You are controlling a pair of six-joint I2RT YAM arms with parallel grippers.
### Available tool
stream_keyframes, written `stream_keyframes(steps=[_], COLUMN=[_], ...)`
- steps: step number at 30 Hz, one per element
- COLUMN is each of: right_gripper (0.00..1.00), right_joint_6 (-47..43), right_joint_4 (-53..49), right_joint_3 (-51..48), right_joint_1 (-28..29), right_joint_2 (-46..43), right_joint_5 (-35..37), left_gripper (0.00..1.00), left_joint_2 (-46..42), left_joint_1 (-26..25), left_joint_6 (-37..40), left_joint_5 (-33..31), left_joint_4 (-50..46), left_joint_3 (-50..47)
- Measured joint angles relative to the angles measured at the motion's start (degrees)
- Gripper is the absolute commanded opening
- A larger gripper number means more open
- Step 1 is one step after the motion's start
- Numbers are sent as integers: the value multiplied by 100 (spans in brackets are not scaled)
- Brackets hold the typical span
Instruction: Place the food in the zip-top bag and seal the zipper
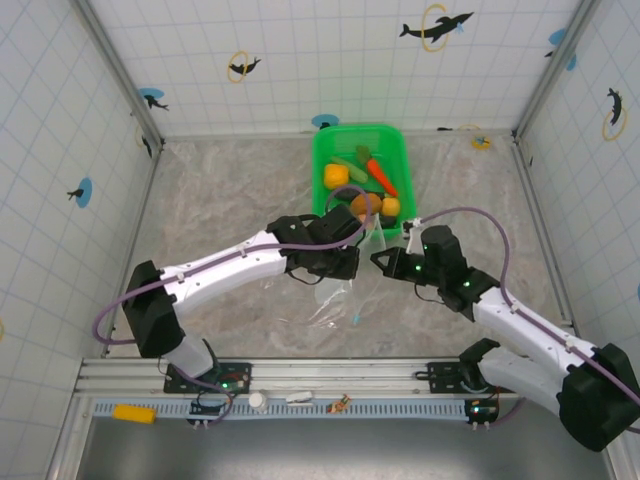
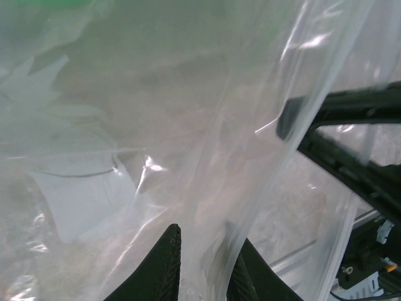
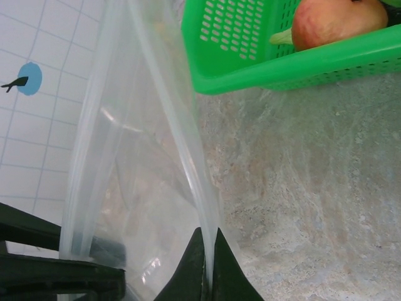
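Zip-top bag (image 1: 338, 293) hangs clear & crumpled btwn the two arms in top view, over mid table (image 1: 220, 190), just in front of the green basket (image 1: 318, 160), lower part drooping toward the near side. L end effector (image 1: 352, 258) is at bag's upper left, R end effector (image 1: 382, 260) at upper right, tips near each other. Food (image 1: 336, 176) lies in the basket: orange carrot (image 1: 381, 174) w/ green top, plus yellow, brown & green pieces.

L wrist view: bag film (image 2: 188, 125) hangs close to the lens, wrinkled, w/ glare. L end effector (image 2: 205, 237) fingers stand a little apart; a fold of film runs down thru the gap. Dark parts of R arm (image 2: 351, 144) show thru the plastic at right.

R wrist view: R end effector (image 3: 208, 233) fingers are pressed together, clamped on the bag (image 3: 138, 188) at its thick edge strip (image 3: 183, 157), which rises up-left from the tips. Can't tell if that strip is the zipper. Basket (image 3: 282, 69) corner is at upper right, near the bag, w/ a red-yellow round fruit (image 3: 338, 22) inside. Marbled table (image 3: 313, 188) lies below.
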Motion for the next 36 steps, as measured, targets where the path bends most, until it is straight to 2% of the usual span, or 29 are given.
stream_keyframes(steps=[8, 9, 12, 14, 17, 23, 26, 28, 30, 32, 34, 36], right_gripper=[0, 0, 0, 0, 0, 0, 0, 0, 0, 0, 0, 0], right_joint_6=[13, 13, 0, -26, -68, -190, -236, -238, -234, -214, -181, -173], right_joint_4=[20, 22, 37, 35, 31, -44, -98, -101, -101, -98, -87, -85], right_joint_3=[-2, -2, -2, -2, -2, -2, -2, -2, -2, -4, -13, -15], right_joint_1=[114, 120, 144, 149, 151, 144, 133, 133, 131, 122, 111, 107], right_joint_2=[-9, -9, -9, -7, -9, -9, -7, -7, -7, -7, -7, -7], right_joint_5=[57, 52, 33, 20, 13, -20, -20, -20, -15, -11, -9, 2], left_gripper=[26, 27, 40, 41, 35, 13, 13, 20, 21, 14, 0, 0], left_joint_2=[-63, -59, -42, 15, 190, 442, 490, 492, 492, 492, 492, 492], left_joint_1=[-2, 0, 0, -2, 0, 0, 0, 0, 0, 0, 0, -2], left_joint_6=[-28, -20, 116, 184, 334, 656, 730, 737, 721, 699, 649, 629], left_joint_5=[-107, -105, -105, -105, -105, -22, 76, 153, 227, 247, 243, 212], left_joint_4=[208, 210, 234, 201, 129, -52, -197, -254, -260, -258, -251, -254], left_joint_3=[2, 2, 9, 94, 387, 647, 647, 647, 647, 647, 647, 647])
